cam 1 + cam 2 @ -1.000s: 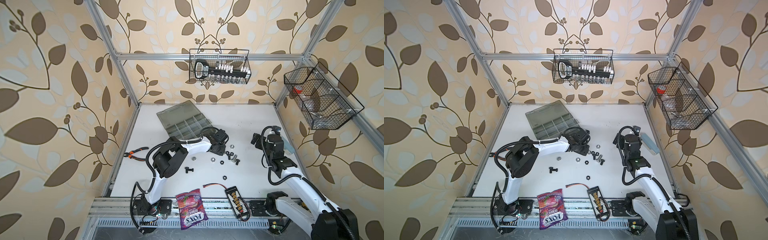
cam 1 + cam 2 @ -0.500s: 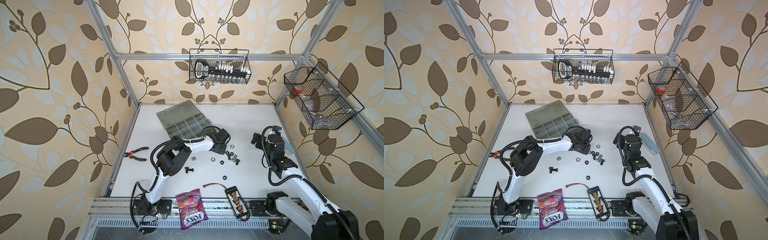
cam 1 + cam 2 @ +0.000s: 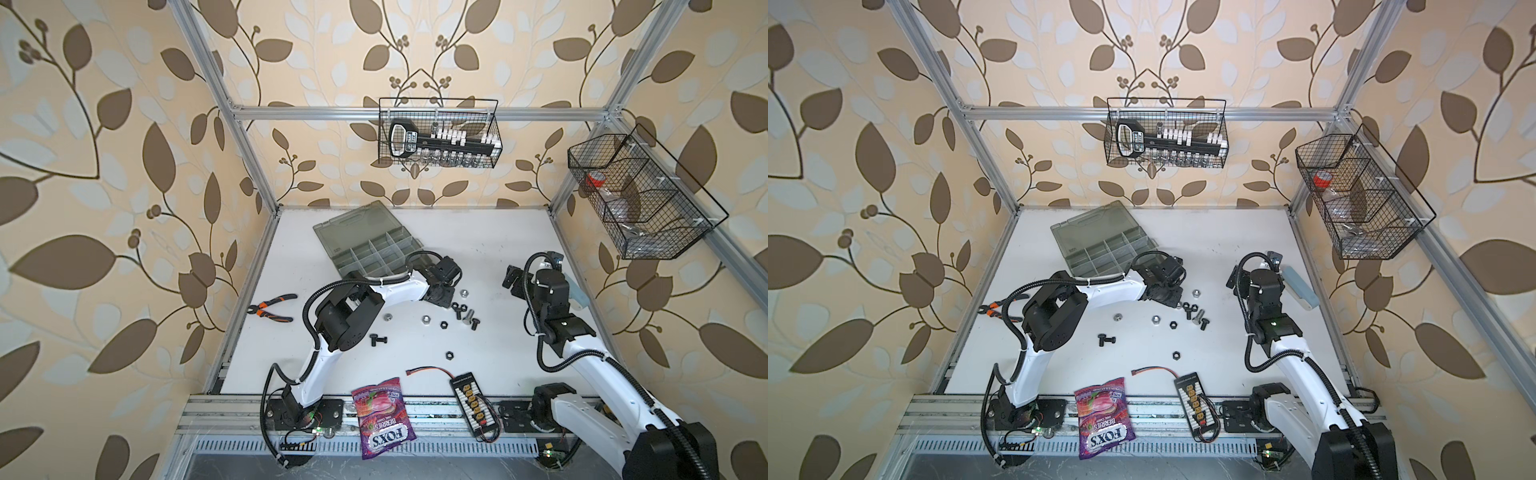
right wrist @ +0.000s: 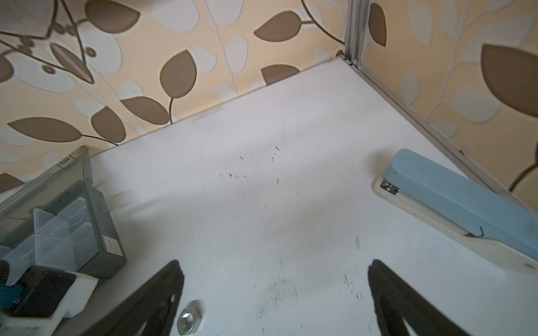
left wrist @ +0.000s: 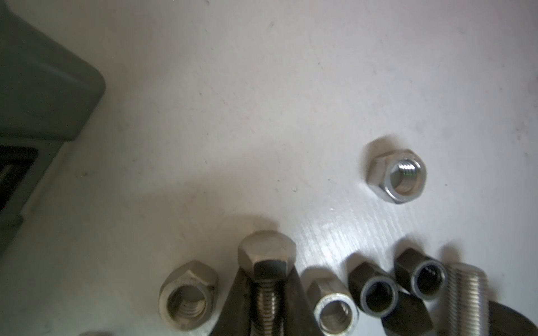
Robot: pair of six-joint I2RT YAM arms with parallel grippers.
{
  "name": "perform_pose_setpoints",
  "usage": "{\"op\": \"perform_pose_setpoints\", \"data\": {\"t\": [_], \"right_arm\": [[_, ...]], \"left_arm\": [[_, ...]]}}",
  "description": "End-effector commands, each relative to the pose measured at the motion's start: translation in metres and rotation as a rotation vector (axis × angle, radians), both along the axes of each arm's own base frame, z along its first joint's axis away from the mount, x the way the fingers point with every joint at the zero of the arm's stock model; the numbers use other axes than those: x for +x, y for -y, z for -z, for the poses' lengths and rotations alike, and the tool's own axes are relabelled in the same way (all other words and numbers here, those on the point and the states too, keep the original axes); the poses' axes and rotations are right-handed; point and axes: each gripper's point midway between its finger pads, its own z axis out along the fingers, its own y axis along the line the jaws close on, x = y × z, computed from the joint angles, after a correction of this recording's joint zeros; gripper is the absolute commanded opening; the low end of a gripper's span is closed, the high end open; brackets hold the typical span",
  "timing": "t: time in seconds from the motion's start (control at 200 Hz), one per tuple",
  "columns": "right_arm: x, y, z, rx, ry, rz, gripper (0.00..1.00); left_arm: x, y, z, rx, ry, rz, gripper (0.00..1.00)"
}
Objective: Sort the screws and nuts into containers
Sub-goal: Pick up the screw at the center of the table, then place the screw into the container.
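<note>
Silver screw [image 5: 266, 256], left hand [image 5: 267, 279] closed tighter — gripped

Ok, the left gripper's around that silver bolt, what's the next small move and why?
Probably lift straight up. The left gripper seems closed on the bolt by its shank, with nuts close on both sides, so dragging sideways could scatter them. Then carry it to the case.

- We have two arms [image 3: 399, 289]: white shells, black blocky joints [image 3: 347, 322].
- Black ribbed cables [image 3: 262, 411] loop beside those joints.
- Our right gripper [image 4: 275, 262] has dark, tapered fingers [image 4: 157, 296].
</note>
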Motion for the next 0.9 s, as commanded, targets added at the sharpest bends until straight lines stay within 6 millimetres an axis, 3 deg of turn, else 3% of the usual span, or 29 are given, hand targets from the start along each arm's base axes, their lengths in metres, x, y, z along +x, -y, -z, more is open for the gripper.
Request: {"op": "perform_pose_setpoints", "data": {"t": [0.0, 0.215, 0.375, 0.65, 0.895], "right_arm": [[-0.001, 0.002, -0.005, 0.001, 0.019, 0.016, 1.00], [-0.001, 0.002, -0.005, 0.002, 0.019, 0.014, 1.00], [-0.001, 0.001, -0.003, 0.002, 0.016, 0.013, 1.00], [0.002, -0.001, -0.003, 0.008, 0.014, 0.001, 1.00], [0.001, -0.001, -0.004, 0.007, 0.015, 0.000, 1.00]], "left_arm": [[-0.001, -0.001, -0.013, -0.009, 0.010, 0.007, 0.08], [0.001, -0.002, -0.057, -0.073, 0.086, 0.007, 0.05], [0.004, -0.018, -0.089, -0.065, 0.176, -0.023, 0.05], [0.013, -0.071, -0.119, 0.014, 0.282, -0.119, 0.03], [0.026, -0.145, -0.126, 0.066, 0.301, -0.256, 0.03]]}}
